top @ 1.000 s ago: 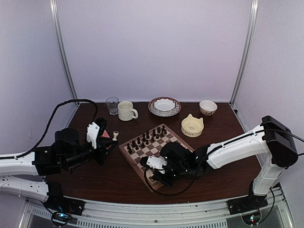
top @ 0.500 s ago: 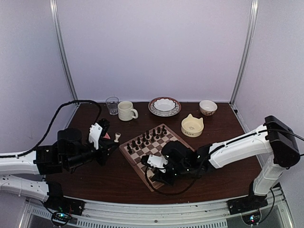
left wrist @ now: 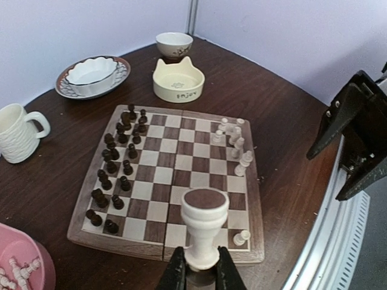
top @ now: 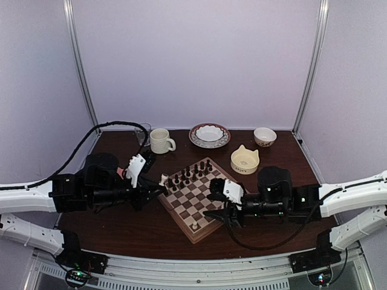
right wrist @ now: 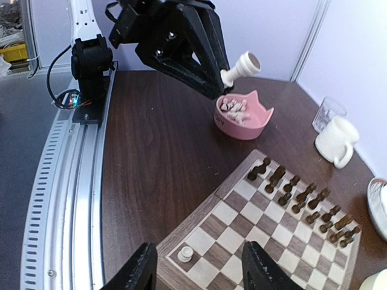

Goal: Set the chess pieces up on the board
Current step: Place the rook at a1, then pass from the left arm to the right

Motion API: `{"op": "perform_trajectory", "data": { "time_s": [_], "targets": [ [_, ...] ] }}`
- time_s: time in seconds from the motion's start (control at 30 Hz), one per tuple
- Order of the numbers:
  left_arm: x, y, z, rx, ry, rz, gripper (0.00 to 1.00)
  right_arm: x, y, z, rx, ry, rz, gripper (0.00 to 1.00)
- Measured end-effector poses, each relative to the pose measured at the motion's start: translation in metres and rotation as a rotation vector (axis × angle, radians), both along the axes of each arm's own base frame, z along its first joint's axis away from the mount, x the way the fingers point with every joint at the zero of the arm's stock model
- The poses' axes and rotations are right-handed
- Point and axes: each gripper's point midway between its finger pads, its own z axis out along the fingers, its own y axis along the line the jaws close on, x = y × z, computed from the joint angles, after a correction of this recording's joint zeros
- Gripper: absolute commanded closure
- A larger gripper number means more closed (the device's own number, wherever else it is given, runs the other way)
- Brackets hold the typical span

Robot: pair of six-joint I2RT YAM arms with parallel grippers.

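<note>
left fingers (left wrist: 176,272) pinch cream rook (left wrist: 204,226) at board (left wrist: 257,205) rim, right fingers (right wrist: 138,272) parted

Only one piece of lettering noted. It is a short dark print (left wrist: 179,95) on the side wall of the cream cat-eared bowl (left wrist: 178,71). The bowl sits ahead of the left gripper (left wrist: 200,266), just past the far edge of the board (left wrist: 257,199).

Left wrist view: the print looks like one short word in small letters under a faint round emblem. It is too small and soft for us to read.

Top view: the same print is only a dark smudge.

The small bowl (top: 265,136), farther out from that gripper, has brown marks on its wall. We cannot tell whether they are ornament or script.

We read nothing elsewhere.
</note>
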Motion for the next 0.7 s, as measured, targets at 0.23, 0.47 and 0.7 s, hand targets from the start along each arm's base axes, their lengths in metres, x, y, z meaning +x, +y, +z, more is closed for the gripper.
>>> {"op": "perform_trajectory", "data": {
  "time_s": [0.23, 0.47, 0.7],
  "targets": [
    [-0.023, -0.023, 0.007, -0.028, 0.134, -0.137, 1.0, -0.021, -0.017, 0.023, -0.012, -0.238, 0.08, 0.41],
    [-0.044, -0.029, 0.001, -0.021, 0.258, -0.219, 1.0, -0.051, 0.002, 0.062, -0.113, -0.521, 0.189, 0.38],
    [-0.053, -0.025, -0.01, 0.021, 0.334, -0.233, 1.0, -0.029, 0.04, 0.062, -0.333, -0.817, 0.149, 0.4]
  ]
}}
